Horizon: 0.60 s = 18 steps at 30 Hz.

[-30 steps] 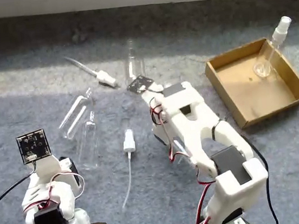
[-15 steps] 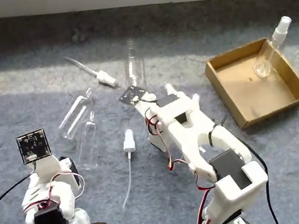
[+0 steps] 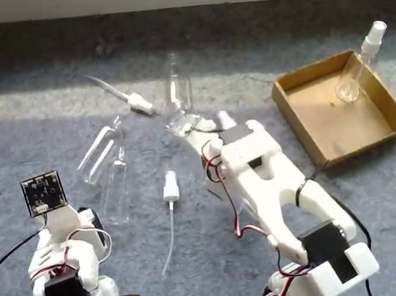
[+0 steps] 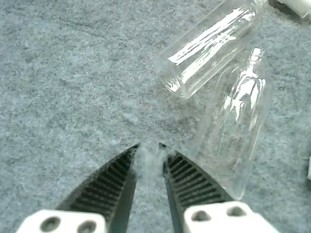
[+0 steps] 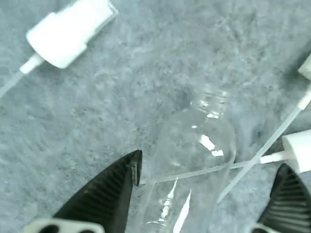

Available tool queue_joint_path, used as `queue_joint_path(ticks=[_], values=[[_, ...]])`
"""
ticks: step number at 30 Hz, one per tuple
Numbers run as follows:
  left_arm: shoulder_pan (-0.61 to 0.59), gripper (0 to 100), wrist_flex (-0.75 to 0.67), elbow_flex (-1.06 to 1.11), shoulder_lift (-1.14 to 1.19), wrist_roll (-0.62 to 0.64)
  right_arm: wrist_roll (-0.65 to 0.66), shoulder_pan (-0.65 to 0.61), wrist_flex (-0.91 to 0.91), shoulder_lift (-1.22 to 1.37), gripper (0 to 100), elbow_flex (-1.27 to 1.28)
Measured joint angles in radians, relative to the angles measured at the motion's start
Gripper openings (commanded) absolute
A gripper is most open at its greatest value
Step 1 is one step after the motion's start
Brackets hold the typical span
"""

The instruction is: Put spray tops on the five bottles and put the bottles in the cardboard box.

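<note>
My right gripper is open wide just above a clear capless bottle lying on the grey carpet, with one finger on each side of it. From above, this gripper is over a bottle nearer than the one at the back middle, mostly hidden under the right arm. A spray top lies beyond the bottle's neck, and another spray top sits by the far finger, its tube across the bottle. My left gripper is shut over bare carpet, with two capless bottles just ahead. The cardboard box holds a capped bottle leaning on its rim.
A loose spray top with a long tube lies on the carpet between the two arms. Another spray top lies left of the back bottle. The left arm is folded at the near left. A wall edge runs along the back.
The right arm has shifted only a little, opening its gripper wide. The left arm and the loose parts have stayed put.
</note>
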Motion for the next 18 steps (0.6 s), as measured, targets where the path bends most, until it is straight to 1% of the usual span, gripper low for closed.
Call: queue_joint_path(ticks=[4, 8, 9, 14, 18], values=[[0.000, 2, 0.000, 0.000, 0.000, 0.000, 0.021, 0.006, -0.057, -0.002, 36.8, 0.074], [0.000, 2, 0.000, 0.000, 0.000, 0.000, 0.025, 0.006, -0.106, -0.002, 36.8, 0.083], [0.000, 2, 0.000, 0.000, 0.000, 0.000, 0.025, 0.006, -0.112, -0.002, 36.1, 0.083], [0.000, 2, -0.020, 0.025, 0.000, 0.000, 0.025, 0.006, -0.117, -0.002, 26.5, 0.091], [0.000, 2, -0.049, 0.043, 0.000, 0.000, 0.025, 0.006, -0.120, -0.002, 26.2, 0.092]])
